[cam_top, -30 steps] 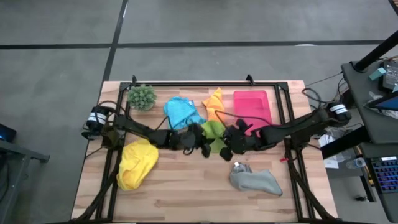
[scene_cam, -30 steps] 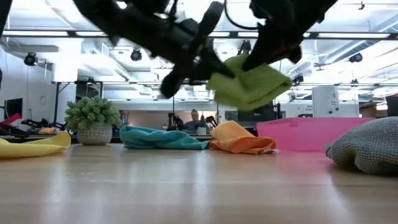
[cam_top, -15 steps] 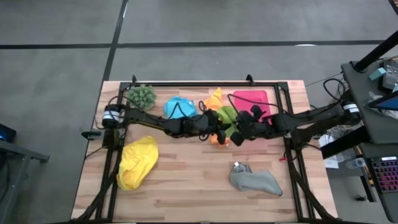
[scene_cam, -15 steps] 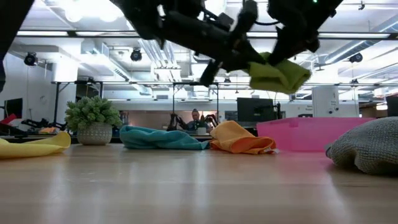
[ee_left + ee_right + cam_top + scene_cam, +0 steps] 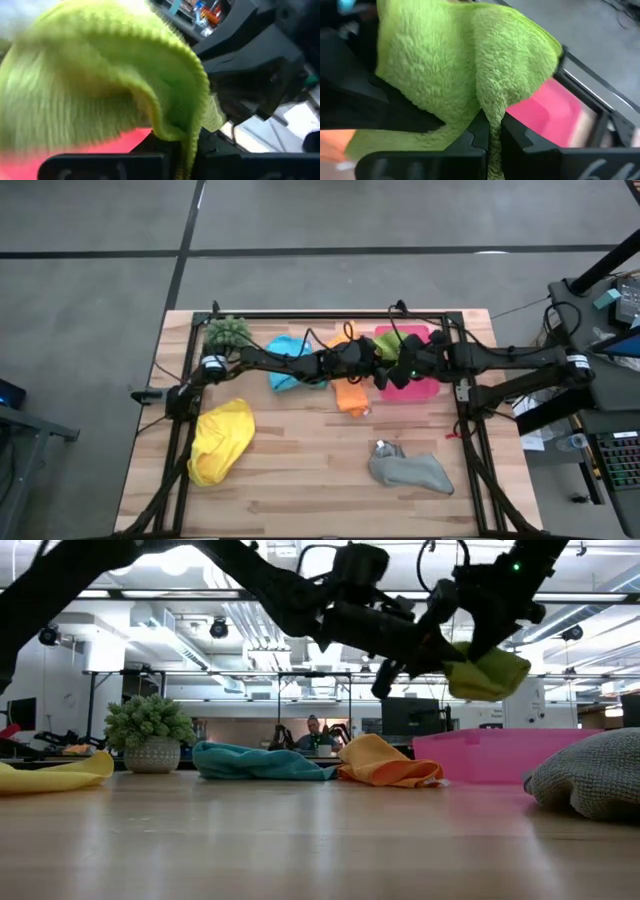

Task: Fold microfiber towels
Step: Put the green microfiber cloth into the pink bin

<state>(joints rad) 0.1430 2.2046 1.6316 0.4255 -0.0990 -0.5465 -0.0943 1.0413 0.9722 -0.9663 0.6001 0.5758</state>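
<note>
Both grippers, left gripper (image 5: 372,363) and right gripper (image 5: 392,370), pinch the lime green towel (image 5: 487,672) between closed fingers, holding it bunched in the air over the pink tray (image 5: 425,386) near the bench's (image 5: 300,480) far edge.

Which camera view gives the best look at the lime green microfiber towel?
The right wrist view: the lime green microfiber towel fills it, pinched in that hand. The left wrist view shows it blurred. The low view shows a small bundle in the air. In the high view the arms mostly hide it.
</note>
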